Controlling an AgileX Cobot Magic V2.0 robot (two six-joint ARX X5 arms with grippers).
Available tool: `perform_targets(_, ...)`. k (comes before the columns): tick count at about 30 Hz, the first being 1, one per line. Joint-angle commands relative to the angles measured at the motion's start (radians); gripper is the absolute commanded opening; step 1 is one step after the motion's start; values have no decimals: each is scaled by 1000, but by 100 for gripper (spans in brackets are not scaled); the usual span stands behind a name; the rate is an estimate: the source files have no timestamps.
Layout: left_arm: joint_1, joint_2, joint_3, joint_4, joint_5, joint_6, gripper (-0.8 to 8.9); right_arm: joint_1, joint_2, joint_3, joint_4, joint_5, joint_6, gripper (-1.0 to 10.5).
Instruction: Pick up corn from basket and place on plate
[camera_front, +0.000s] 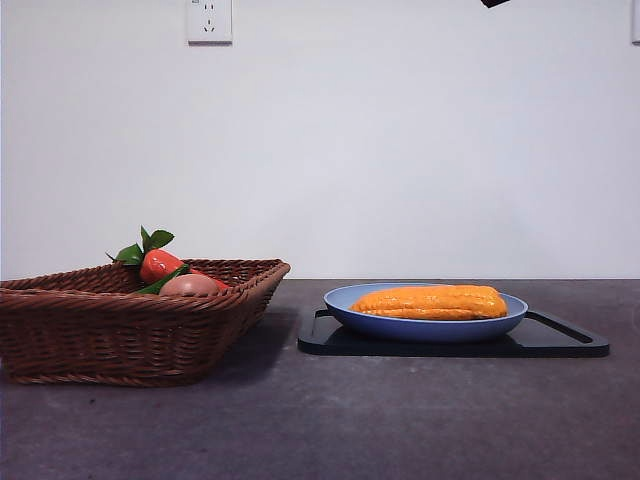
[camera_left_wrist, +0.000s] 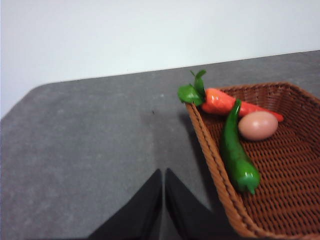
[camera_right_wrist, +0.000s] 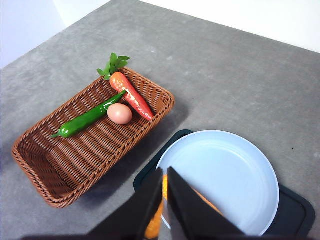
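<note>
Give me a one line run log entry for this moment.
corn lying on plate | basket holds other items, no corn | right gripper shut, above plate | left gripper shut beside basket

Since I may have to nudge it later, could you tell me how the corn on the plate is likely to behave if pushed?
The corn looks glossy, so it may be slippery. It is a long rounded cob lying on its side, so it would probably roll rather than tip. The plate has a raised rim that should likely check it.
</note>
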Motion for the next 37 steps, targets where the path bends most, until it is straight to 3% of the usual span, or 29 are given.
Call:
perform_targets(1, 2, -23, -24, 6, -3, -30, 8, 2, 11, 11, 10, -2, -7, 2)
perform_targets(10, 2, -60, -64, -72, -3, -41, 8, 2, 11, 11, 11, -2, -7, 2)
perform_targets(37, 2, -58, -64, -67, -3, -56, 8, 2, 11, 11, 10, -2, -7, 2)
